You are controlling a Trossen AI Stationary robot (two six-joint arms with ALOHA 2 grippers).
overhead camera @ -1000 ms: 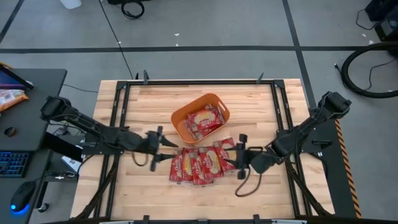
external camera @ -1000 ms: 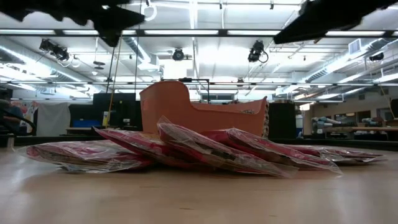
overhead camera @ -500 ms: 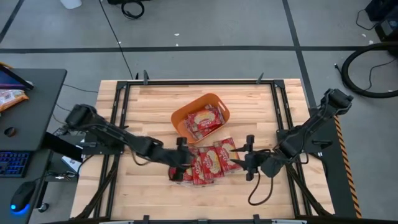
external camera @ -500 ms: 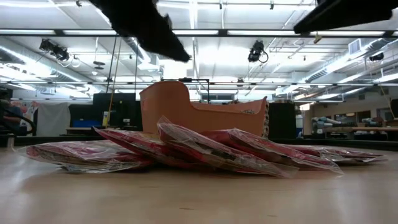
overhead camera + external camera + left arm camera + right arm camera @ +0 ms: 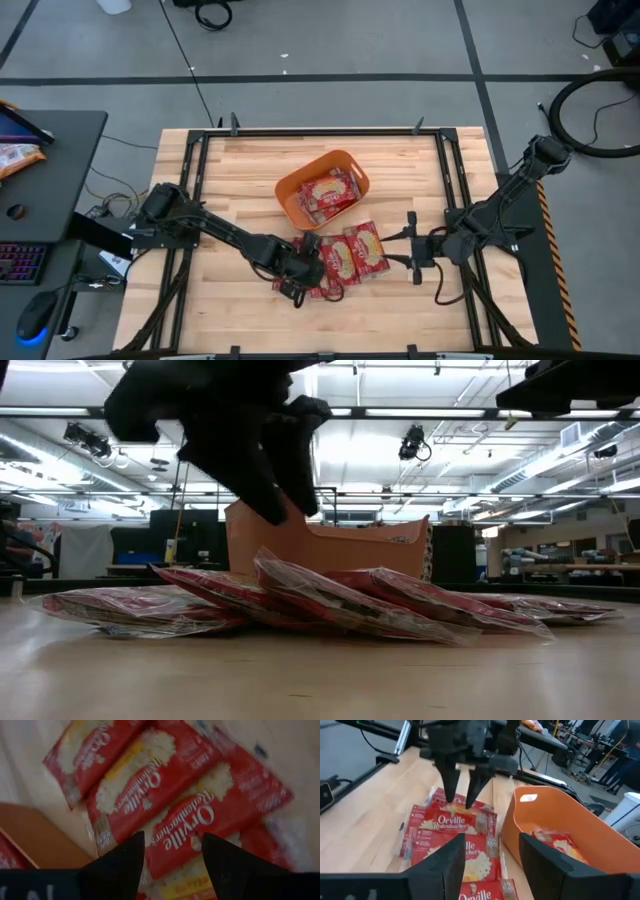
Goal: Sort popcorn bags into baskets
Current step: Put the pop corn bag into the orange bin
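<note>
High view: the left gripper hangs with fingers spread over the popcorn bags piled near the bench's middle, just beside the basket. Best pinch one top bag's edge. The right gripper waits open nearby.

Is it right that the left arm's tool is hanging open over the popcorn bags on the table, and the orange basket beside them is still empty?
Not quite. The orange basket is not empty: the high view shows popcorn bags already lying inside it. The rest holds: the left tool hangs open over the popcorn bags on the table.
</note>
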